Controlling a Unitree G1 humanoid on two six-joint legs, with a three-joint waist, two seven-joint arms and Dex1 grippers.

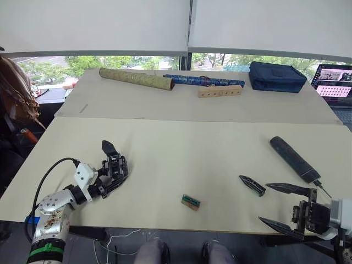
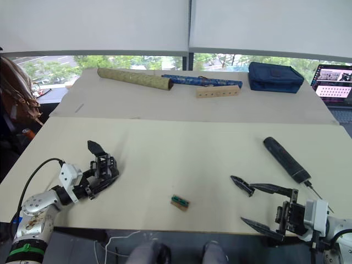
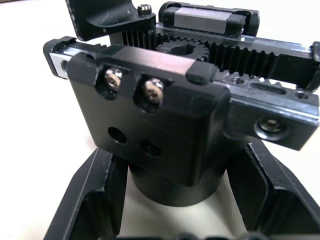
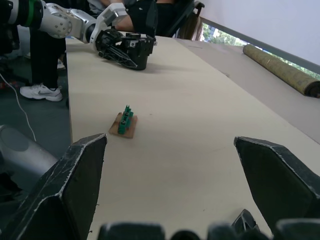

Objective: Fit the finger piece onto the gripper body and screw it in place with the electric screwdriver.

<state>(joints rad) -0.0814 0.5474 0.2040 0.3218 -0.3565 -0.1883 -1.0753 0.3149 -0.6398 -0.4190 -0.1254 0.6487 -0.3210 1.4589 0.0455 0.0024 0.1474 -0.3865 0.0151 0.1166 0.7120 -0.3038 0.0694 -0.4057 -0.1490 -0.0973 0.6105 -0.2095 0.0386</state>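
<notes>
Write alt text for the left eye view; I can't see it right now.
The left gripper is shut on the gripper body at the table's near left, while the open right gripper hovers near right beside the finger piece and electric screwdriver. A small tan-and-green block lies between them.

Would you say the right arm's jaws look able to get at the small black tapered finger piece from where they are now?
Probably yes: the right gripper is open, and the small black tapered finger piece lies alone on bare table just ahead of it. The long black electric screwdriver lies apart, off that path.
</notes>
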